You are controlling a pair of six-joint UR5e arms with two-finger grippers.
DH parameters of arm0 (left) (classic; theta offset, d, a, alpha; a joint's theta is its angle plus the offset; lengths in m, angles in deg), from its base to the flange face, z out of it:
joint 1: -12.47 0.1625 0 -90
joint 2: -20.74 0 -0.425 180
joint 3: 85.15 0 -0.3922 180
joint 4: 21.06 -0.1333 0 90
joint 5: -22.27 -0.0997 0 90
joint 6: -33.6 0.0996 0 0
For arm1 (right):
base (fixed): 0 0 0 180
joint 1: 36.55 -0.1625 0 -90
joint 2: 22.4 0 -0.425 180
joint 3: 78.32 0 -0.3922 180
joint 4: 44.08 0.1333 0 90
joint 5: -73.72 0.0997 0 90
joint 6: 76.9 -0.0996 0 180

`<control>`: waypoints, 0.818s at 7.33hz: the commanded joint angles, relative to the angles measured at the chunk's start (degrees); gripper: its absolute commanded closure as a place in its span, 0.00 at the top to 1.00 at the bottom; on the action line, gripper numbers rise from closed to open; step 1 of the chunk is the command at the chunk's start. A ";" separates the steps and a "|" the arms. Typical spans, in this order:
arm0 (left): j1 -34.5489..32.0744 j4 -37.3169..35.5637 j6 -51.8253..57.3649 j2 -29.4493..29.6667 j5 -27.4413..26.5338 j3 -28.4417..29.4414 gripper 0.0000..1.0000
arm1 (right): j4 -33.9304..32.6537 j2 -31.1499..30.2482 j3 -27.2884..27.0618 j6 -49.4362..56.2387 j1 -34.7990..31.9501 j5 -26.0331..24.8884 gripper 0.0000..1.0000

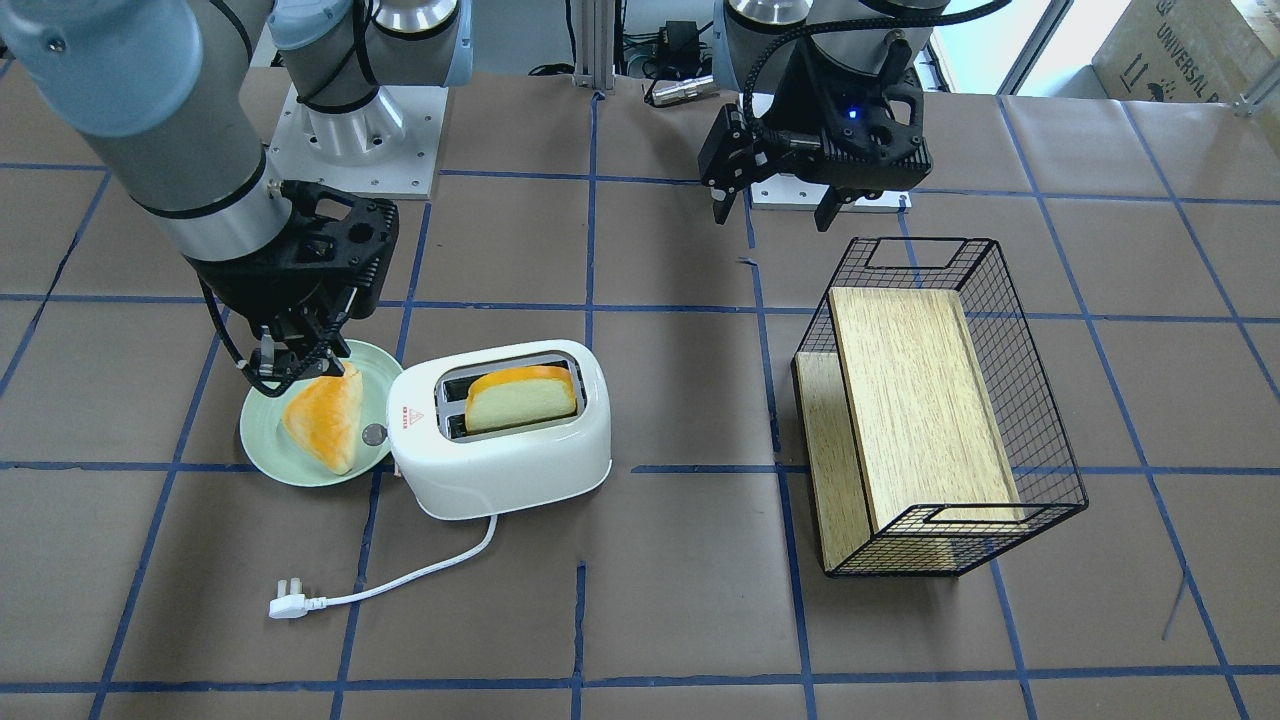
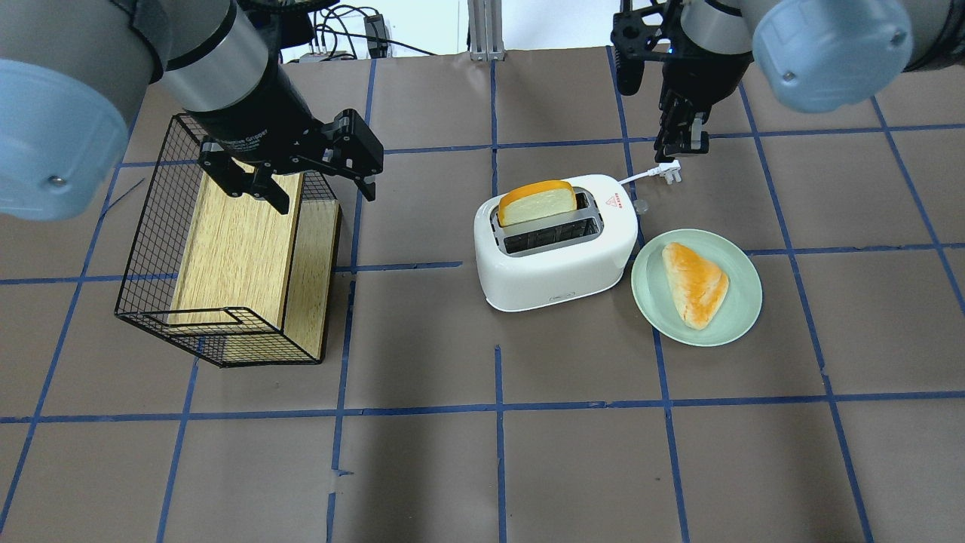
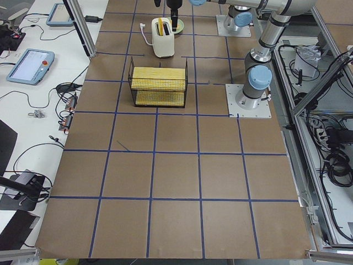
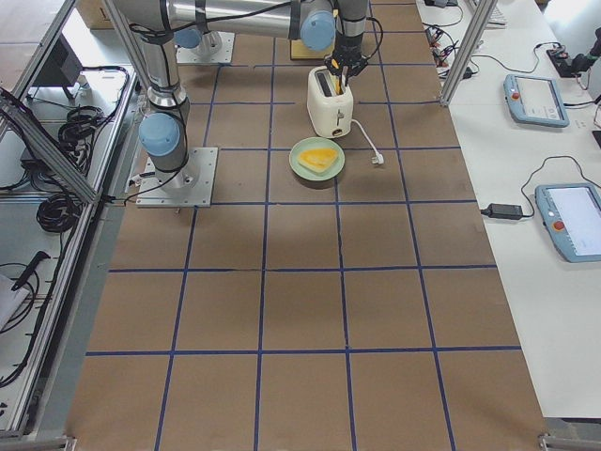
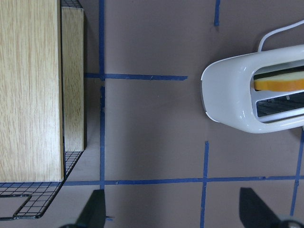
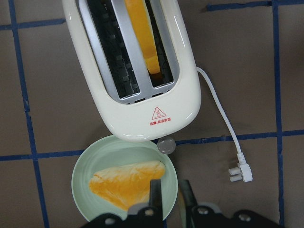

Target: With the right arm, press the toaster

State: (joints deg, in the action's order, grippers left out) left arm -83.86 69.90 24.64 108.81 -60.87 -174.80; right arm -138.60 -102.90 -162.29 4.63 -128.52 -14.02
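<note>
The white toaster (image 1: 520,470) (image 2: 554,271) stands mid-table with a bread slice (image 1: 520,395) upright in one slot. Its grey knob (image 6: 166,145) is on the end that faces the green plate (image 1: 265,440). Its cord and plug (image 1: 285,607) lie on the table. My right gripper (image 1: 285,375) (image 2: 682,147) (image 6: 171,190) is shut and empty. It hovers above the plate's edge, just off the toaster's knob end, and does not touch the toaster. My left gripper (image 1: 775,215) (image 2: 328,200) is open and empty, high over the basket's far end.
A second bread piece (image 2: 695,283) lies on the plate, under and beside my right gripper. A black wire basket (image 1: 1050,420) (image 2: 151,249) holding a wooden board (image 1: 920,400) lies on the left arm's side of the toaster.
</note>
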 commanded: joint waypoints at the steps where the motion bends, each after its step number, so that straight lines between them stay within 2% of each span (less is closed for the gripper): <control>1: 0.00 0.00 0.00 0.00 0.00 0.00 1.00 | 5.90 -1.33 6.16 -12.39 -0.05 1.43 0.26; 2: 0.00 0.00 0.00 0.00 0.00 0.00 1.00 | 5.92 -0.81 6.62 -16.71 -0.05 2.13 0.28; 6: 0.00 0.00 0.00 0.00 0.00 0.08 1.00 | 6.80 -1.07 6.27 -46.22 -0.40 1.96 0.32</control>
State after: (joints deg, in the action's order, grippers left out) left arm -83.86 69.91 24.64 108.81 -60.87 -174.79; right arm -132.30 -103.91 -156.09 -32.16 -128.70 -12.00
